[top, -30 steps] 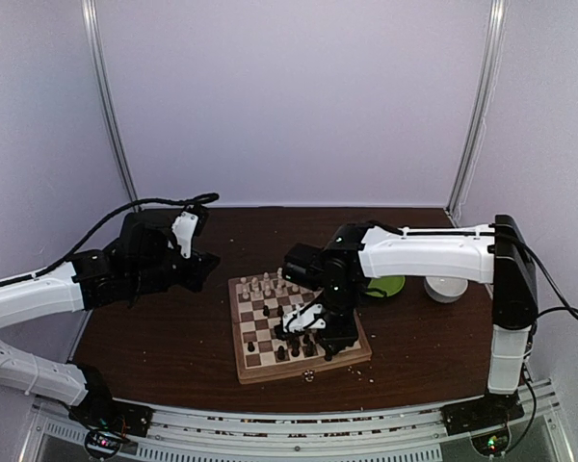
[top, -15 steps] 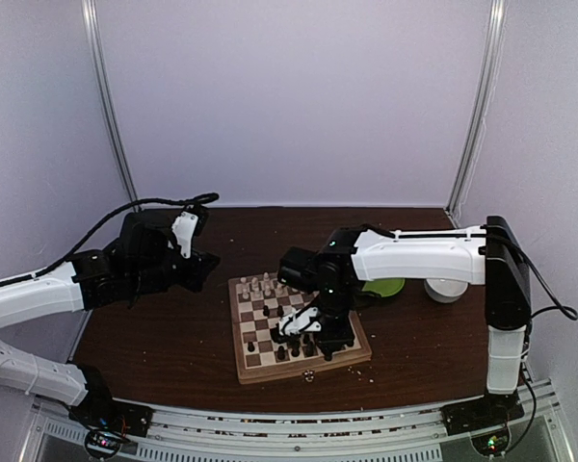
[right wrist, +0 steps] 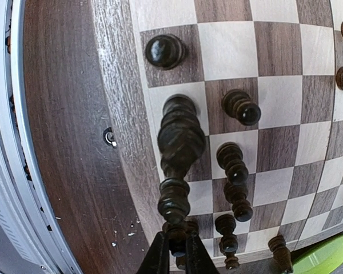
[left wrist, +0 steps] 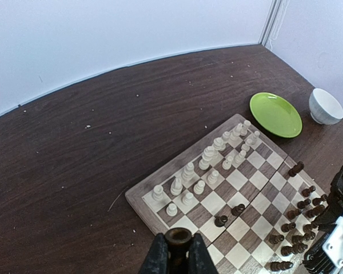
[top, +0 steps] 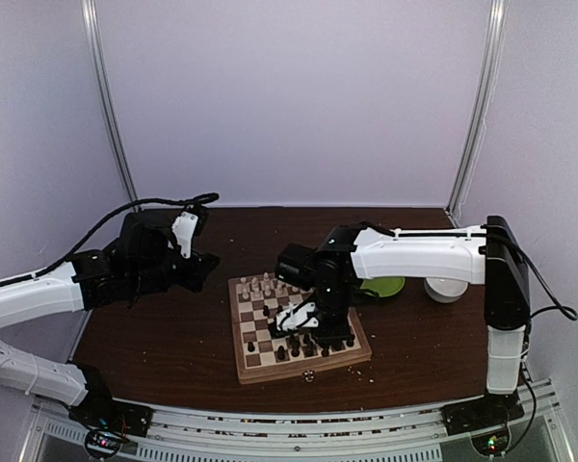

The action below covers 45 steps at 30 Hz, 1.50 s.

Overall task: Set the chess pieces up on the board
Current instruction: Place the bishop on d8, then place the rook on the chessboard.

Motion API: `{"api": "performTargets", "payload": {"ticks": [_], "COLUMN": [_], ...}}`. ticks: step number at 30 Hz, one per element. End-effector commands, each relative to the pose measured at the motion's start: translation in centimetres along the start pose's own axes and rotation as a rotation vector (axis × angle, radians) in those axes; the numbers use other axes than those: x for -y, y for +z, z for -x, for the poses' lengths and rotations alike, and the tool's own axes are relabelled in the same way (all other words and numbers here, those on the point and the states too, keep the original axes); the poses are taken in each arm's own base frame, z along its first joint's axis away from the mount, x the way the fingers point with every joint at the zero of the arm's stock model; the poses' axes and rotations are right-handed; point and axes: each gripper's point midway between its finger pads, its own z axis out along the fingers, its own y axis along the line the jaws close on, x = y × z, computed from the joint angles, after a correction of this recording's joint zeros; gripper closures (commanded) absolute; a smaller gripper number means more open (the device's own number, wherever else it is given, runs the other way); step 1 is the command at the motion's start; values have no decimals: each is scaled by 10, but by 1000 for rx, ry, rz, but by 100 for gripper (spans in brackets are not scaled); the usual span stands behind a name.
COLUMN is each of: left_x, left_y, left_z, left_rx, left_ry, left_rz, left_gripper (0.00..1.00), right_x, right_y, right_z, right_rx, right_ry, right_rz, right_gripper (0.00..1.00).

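Two hands read very differently from view to view. From above we see the board (top: 260, 361) close to the near edge of the counter (top: 173, 337), about midway along it. The right hand (top: 291, 329) is low over the board's near right part, and the left hand (top: 207, 263) is well apart above the counter's left side.

Only the right wrist view shows the right hand's grip. Its slim black fingers (right wrist: 159, 257) are drawn narrow on the top of a dark piece (right wrist: 173, 201) by the board's border, near a small metal clasp (right wrist: 108, 137).

The left wrist view shows the left hand closed on a dark, round-topped piece between its fingers. It also shows what the right arm covers from above. The pale chess pieces (left wrist: 208, 154) stand in two ranks toward the counter's far edge, and the dark ones crowd the opposite side, with two out mid-board.

All are turned, knobbed wood, and the board is chequered with a grained frame. A round green plate (left wrist: 276, 114) and a white bowl (left wrist: 326, 105) sit toward the counter's right edge. From above, the arm half hides the plate.
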Motion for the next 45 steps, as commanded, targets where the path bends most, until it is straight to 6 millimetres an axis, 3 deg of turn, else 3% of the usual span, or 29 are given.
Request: {"api": "performTargets", "payload": {"ticks": [1,18,23,28,34,37,45], "left_x": [2,3,4,14,50,69,99], "left_y": [2,4,4,9,13,10,13], "left_z": [7,6,5,1,-22,-28,5], "left_rx": [36,33,32,-20,-201,-277,-193], "left_ry": [-16,-19,-19,-12,6,-12,-212], "left_rz": [-17,-21,-27,-76,-262,-364,-509], "left_gripper": [100,100,100,100,100,100,100], "right_x": [13,16,11,6,15,18,35], "right_y": [-1,-3,-7,-39,-88,-103,-151], "right_z": [6,7,9,13,7,1,2], "right_rx": [5,6,27,94,270,373,621], "right_ry": [9,17,18,21,77,102,177], "right_rz": [-48,-63,-44,-39,-59,-44,-118], "right_gripper": [90,89,78,73,69,68,64]}}
